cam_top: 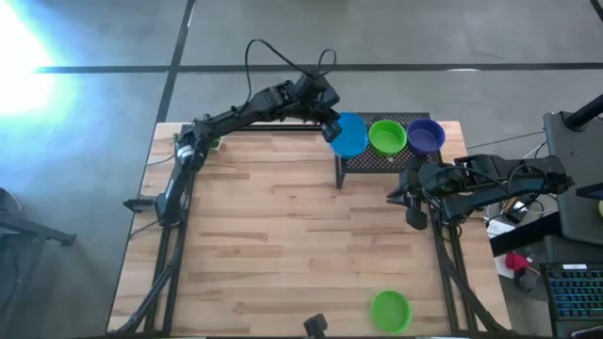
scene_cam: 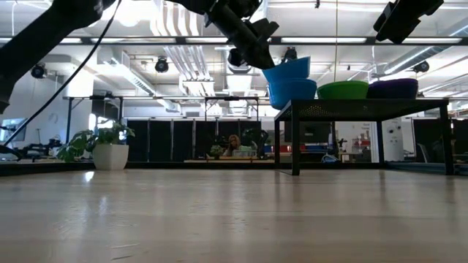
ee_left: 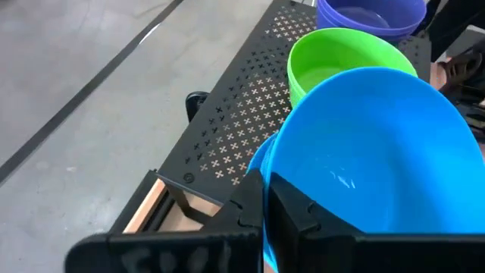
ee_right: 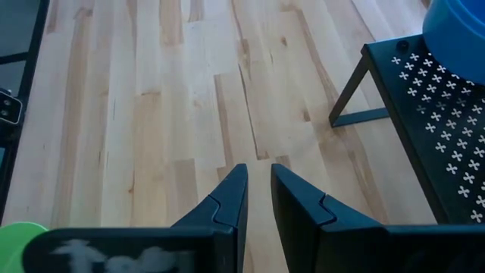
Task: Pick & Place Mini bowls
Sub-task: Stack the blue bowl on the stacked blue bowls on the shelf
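The left gripper (cam_top: 332, 129) pinched the rim of a blue bowl (cam_top: 350, 135) at the far end of the black perforated rack (cam_top: 377, 160), which stood by the bench's far right corner. In the low view that bowl (scene_cam: 287, 69) sat tilted above a second blue one (scene_cam: 292, 93), so the step in hand looked like setting the top bowl into the lower one. A green bowl (cam_top: 387, 137) and a purple bowl (cam_top: 425, 136) stood beside it along the rack. Another green bowl (cam_top: 390, 310) lay near the bench's near right edge, probably still waiting to be picked up. The next move would call for lowering the blue bowl into the one under it, then letting go of it on the rack. The wide middle of the bench (cam_top: 273, 235) offered open room. The right gripper (cam_top: 415, 209) waited over the bench's right edge just in front of the rack, its jaws slightly parted and holding nothing; it sat close to a likely path.
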### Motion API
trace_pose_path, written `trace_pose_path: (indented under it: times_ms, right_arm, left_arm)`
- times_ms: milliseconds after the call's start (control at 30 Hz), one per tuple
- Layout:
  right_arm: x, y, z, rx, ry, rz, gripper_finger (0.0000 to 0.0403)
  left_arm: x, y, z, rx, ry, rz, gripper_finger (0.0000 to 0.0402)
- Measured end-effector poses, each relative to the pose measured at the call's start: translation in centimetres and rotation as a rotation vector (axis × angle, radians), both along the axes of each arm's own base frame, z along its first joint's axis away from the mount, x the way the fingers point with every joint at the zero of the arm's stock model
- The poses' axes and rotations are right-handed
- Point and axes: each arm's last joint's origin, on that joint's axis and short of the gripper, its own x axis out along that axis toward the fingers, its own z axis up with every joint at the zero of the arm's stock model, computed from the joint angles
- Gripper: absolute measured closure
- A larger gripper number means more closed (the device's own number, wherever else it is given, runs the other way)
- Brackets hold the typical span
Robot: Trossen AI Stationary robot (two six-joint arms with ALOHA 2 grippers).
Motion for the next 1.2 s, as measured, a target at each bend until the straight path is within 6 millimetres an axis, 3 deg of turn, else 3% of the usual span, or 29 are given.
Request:
trace_pose_path:
  times_ms: [1200]
  right_arm:
    - [0.00,0.00,0.00,0.000,0.000,0.000,0.0346]
  left_arm:
    - [0.29,-0.64,-0.02,-0.022,-0.008,0.006,0.0390]
